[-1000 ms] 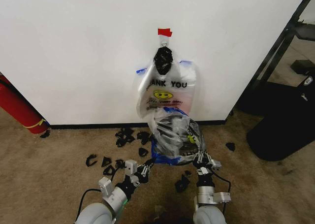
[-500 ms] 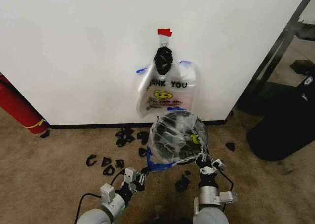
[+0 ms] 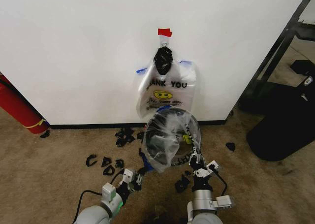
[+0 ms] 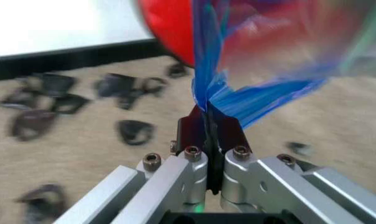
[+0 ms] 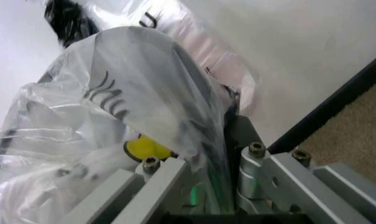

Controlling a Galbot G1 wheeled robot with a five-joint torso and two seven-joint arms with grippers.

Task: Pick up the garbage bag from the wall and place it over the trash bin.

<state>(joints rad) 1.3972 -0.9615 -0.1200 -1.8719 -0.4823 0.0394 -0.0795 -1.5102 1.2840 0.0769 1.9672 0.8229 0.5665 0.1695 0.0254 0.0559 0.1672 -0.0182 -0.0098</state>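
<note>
**Head view: bag stretched over bin, both my grippers low at its sides**

The garbage bag (image 3: 165,140) lies draped over the trash bin (image 3: 183,155), whose round black mouth shows through the clear film. My left gripper (image 3: 141,171) sits at the bag's lower left by a blue handle strip; fingers too small to judge. My right gripper (image 3: 198,161) is at the bin's lower right edge, against the plastic. Behind, on the wall (image 3: 88,47), the bunch of bags (image 3: 167,91) hangs under a black knot (image 3: 163,60) and red tape (image 3: 165,32). Black scraps (image 3: 123,135) litter the carpet (image 3: 49,175). A red cylinder (image 3: 17,108) leans at far left.
</note>
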